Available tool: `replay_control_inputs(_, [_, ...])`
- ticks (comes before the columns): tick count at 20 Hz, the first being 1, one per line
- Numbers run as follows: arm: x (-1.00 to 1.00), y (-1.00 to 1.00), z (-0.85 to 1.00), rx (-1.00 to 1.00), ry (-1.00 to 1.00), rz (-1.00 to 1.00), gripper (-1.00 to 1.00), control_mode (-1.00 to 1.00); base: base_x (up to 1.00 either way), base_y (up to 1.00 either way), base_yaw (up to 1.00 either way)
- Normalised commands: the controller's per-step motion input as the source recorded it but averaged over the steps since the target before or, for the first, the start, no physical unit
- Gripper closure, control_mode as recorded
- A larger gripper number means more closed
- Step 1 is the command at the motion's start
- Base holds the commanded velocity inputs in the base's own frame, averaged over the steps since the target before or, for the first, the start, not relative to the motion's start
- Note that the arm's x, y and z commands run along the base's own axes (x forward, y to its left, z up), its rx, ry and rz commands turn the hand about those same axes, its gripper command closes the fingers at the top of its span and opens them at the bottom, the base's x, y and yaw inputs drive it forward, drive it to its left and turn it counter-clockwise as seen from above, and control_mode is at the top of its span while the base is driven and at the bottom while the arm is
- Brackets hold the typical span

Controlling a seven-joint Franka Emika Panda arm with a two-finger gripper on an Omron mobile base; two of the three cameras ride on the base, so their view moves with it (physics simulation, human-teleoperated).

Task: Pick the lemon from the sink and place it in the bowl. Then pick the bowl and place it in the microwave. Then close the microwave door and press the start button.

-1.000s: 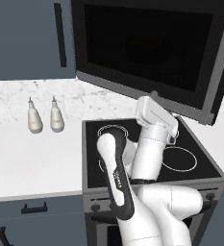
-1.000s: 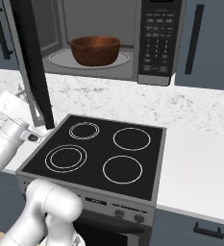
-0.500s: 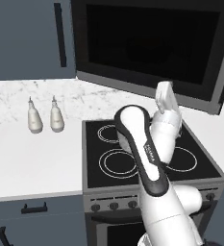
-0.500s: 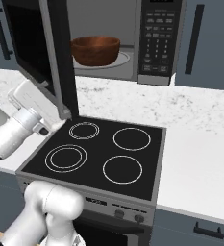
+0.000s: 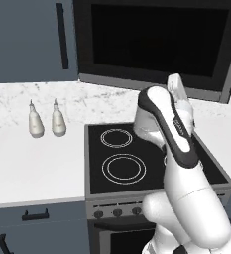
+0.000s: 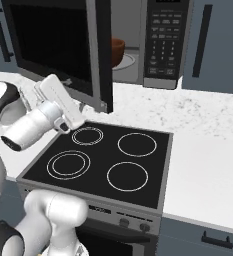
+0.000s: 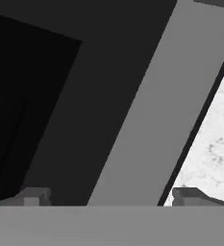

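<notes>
The microwave (image 6: pixel 153 45) hangs above the counter, its black keypad strip (image 6: pixel 165 35) at the right. The microwave door (image 6: pixel 58 45), black glass in a grey frame, stands partly swung in. Past its edge a sliver of the reddish-brown bowl (image 6: pixel 118 50) shows inside the cavity. My gripper (image 6: pixel 70 100) is up against the door's lower part, also seen at the gripper (image 5: pixel 177 92) below the door (image 5: pixel 156 39). In the hand view the gripper (image 7: pixel 112 197) is open, fingertips (image 7: pixel 34 196) wide apart, facing the door frame (image 7: pixel 152 110) closely. The lemon and the sink are out of view.
A black four-ring cooktop (image 6: pixel 103 160) lies under the arm, with white marble counter (image 6: pixel 208 150) on both sides. Two small pale bottles (image 5: pixel 36 122) (image 5: pixel 58 121) stand on the left counter. Dark cabinets with handles (image 5: pixel 62 34) flank the microwave.
The microwave door has swung well inward from wide open, now covering most of the bowl. My hand has risen and followed against it, jaws staying open.
</notes>
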Motion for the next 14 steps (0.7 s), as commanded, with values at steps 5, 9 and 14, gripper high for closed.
replay_control_inputs(5, [0.37,0.00,0.46,0.00,0.39,-0.12,-1.00,-1.00,0.00,0.00,0.00])
replay_control_inputs(9, [0.32,0.00,0.59,0.00,0.26,-0.09,-1.00,-1.00,0.00,0.00,0.00])
replay_control_inputs(14, [0.25,0.00,0.60,0.00,0.17,-0.08,-1.00,-1.00,0.00,0.00,0.00])
